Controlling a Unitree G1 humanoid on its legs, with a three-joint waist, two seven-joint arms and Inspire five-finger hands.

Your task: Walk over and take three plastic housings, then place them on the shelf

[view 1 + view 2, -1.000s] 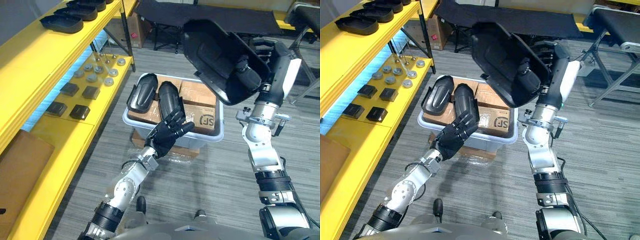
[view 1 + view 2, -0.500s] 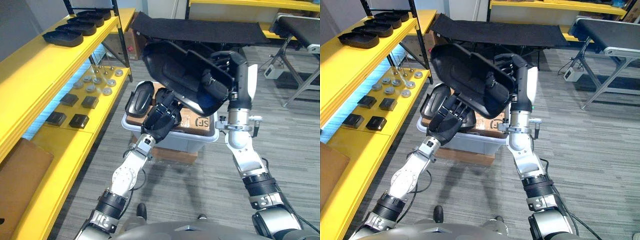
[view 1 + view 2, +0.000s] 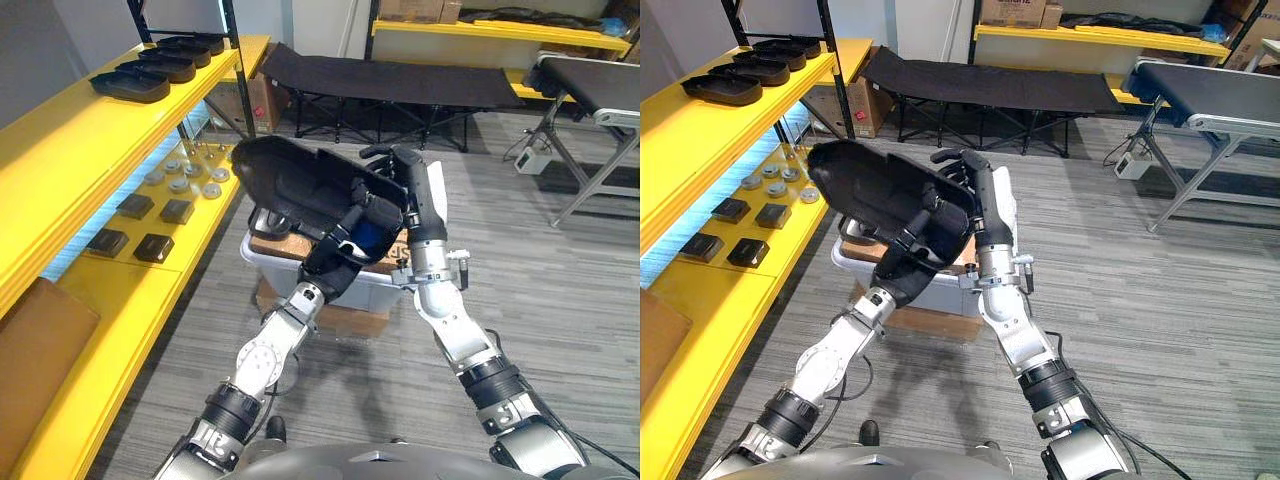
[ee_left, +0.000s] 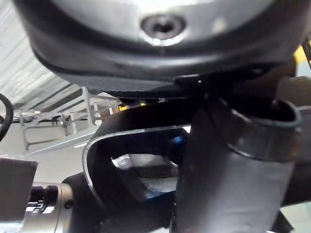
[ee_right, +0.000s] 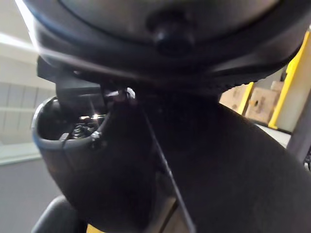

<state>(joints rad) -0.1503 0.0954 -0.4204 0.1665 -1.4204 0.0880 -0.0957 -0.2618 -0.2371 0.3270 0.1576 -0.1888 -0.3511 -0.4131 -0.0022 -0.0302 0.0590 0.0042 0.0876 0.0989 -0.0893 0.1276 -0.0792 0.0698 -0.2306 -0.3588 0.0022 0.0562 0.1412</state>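
The yellow shelf carries at least three black housings in a row, the far ones overlapping, and four dark blocks lower down. One large plastic housing hangs over the grey bin, hiding most of its contents. The left hand reaches beneath the housing, and its grip cannot be told. The right hand curls over the housing's rim.

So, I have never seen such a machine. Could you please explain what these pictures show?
It is a humanoid robot. Two pictures come from cameras in its head, looking down; two come from cameras on its wrists, very close. Its right hand grips a large black plastic housing above a grey bin, and its left hand seems to support it from below. On the yellow shelf at its left lie more black housings, with small parts one level lower.
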